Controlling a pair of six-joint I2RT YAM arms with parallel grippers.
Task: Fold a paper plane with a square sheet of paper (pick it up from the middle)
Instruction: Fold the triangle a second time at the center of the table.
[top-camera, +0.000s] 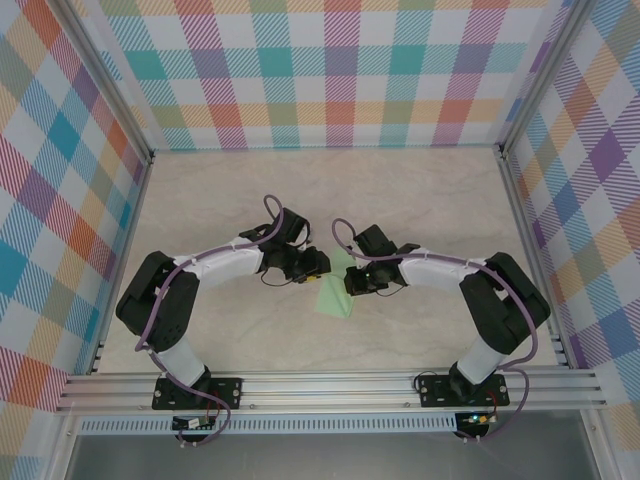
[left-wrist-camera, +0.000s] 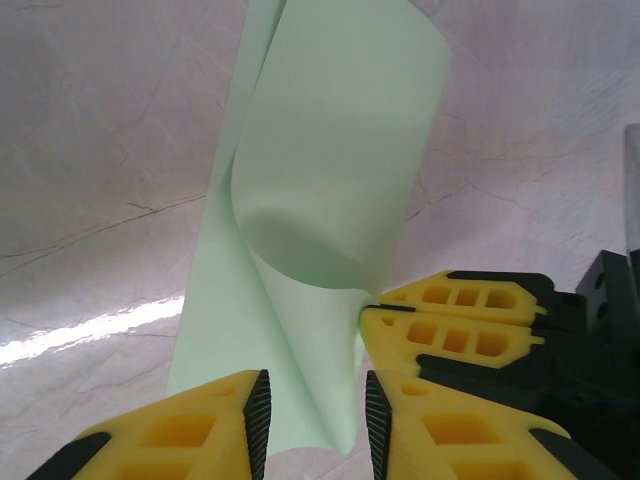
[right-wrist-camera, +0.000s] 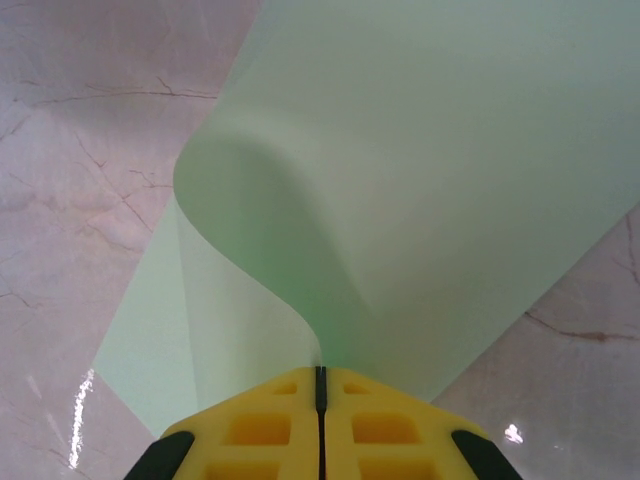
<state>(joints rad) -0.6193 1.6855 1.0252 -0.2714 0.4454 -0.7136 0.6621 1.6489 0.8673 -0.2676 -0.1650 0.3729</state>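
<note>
The square sheet of paper (top-camera: 338, 292) is pale mint green and sits at the table's middle between my two grippers. It is a curled, lifted sheet with no paper plane shape. In the right wrist view the sheet (right-wrist-camera: 450, 180) rises in a soft curve from my right gripper (right-wrist-camera: 320, 372), which is shut on its edge. My left gripper (left-wrist-camera: 315, 398) is open, its ribbed pads (left-wrist-camera: 258, 415) on either side of a hanging fold of the sheet (left-wrist-camera: 330, 180), with a gap on both sides. The right gripper's yellow fingers (left-wrist-camera: 455, 325) pinch the paper just beyond it.
The table (top-camera: 420, 200) has a pale marble look. Checkered walls (top-camera: 340, 70) close it in at the back and both sides. An aluminium rail (top-camera: 330, 390) runs along the near edge by the arm bases.
</note>
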